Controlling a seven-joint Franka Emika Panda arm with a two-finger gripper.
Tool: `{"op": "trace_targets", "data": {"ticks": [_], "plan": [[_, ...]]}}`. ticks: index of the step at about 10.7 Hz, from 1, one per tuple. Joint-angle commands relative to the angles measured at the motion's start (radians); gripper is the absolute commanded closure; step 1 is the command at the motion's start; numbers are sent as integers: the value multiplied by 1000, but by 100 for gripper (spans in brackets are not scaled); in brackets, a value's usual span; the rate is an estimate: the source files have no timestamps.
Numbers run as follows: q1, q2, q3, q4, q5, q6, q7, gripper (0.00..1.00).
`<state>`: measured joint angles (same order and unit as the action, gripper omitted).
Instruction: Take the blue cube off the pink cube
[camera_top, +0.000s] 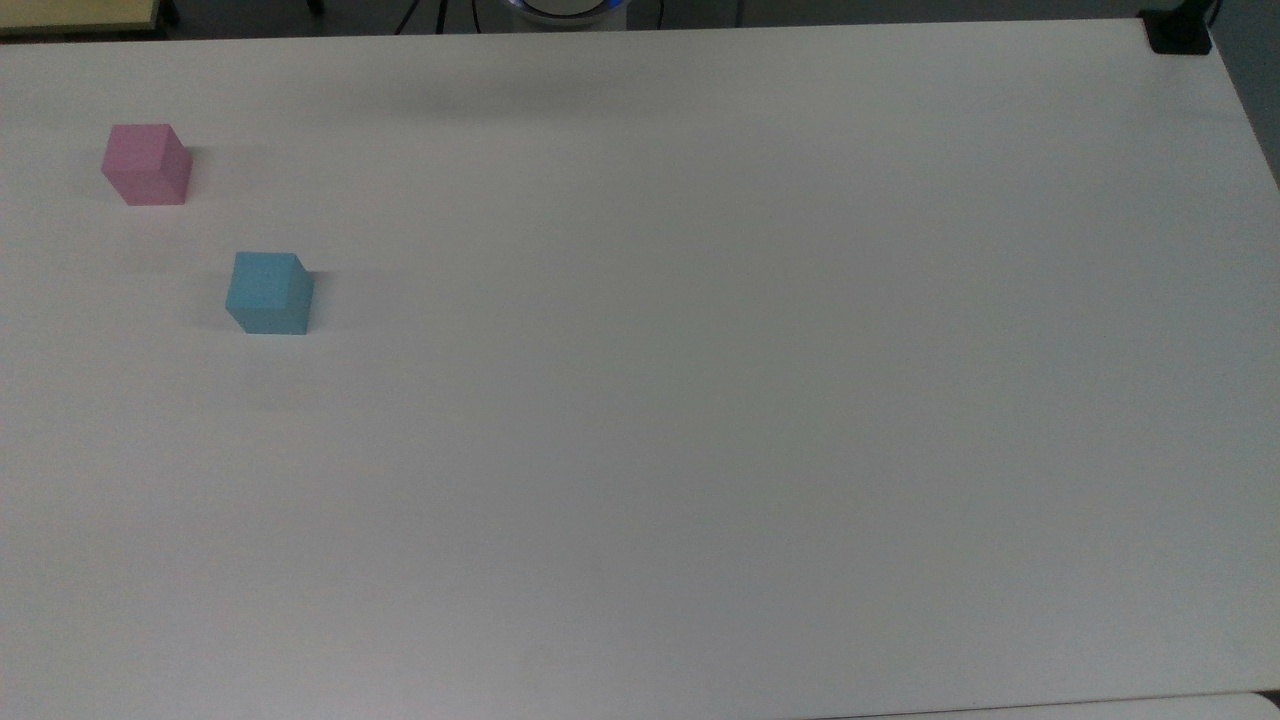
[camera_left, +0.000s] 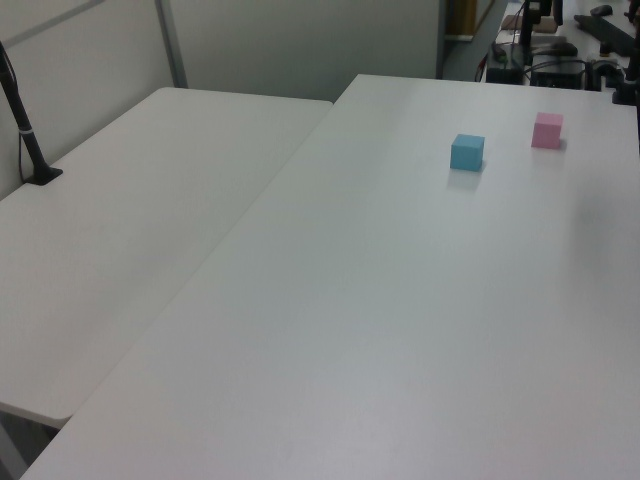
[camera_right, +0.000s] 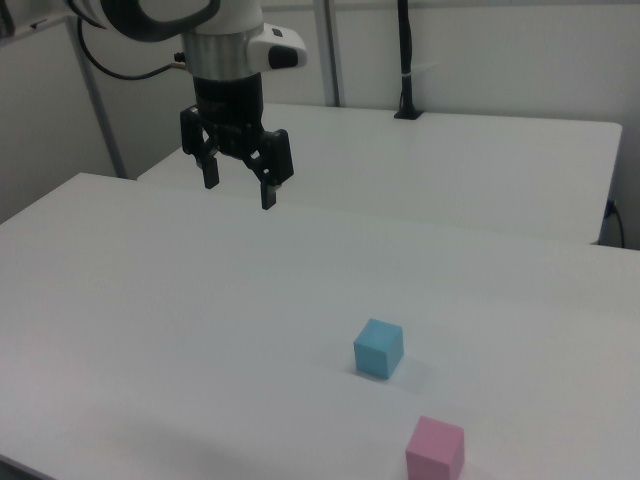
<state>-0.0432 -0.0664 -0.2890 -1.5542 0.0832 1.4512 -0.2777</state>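
Cubes bear no writing; both matte, plain-faced. Blue cube (camera_top: 268, 293) sits on white table (camera_top: 700, 400), upper left of the top view, apart from pink cube (camera_top: 146, 164). Gripper (camera_right: 238, 195), upper left of the right view, black fingers spread wide, empty.

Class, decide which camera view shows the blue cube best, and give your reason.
The top view: the blue cube sits apart from the pink cube, top and sides clear. The right view shows it nearer, angled; the left view, farther off.
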Motion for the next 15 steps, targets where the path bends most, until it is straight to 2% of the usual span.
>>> {"op": "trace_targets", "data": {"ticks": [1, 4, 5, 7, 10, 12, 14, 15], "plan": [[78, 8, -15, 2, -55, 32, 12, 0], [85, 20, -15, -1, -56, 67, 20, 0], [71, 17, 13, -9, -54, 67, 12, 0], [-28, 11, 141, -24, -59, 69, 11, 0], [-62, 11, 178, -30, -60, 69, 15, 0], [-148, 11, 270, -30, -60, 69, 18, 0], [-142, 11, 272, -27, -60, 66, 20, 0], [-111, 11, 263, -27, -59, 63, 21, 0]]}}
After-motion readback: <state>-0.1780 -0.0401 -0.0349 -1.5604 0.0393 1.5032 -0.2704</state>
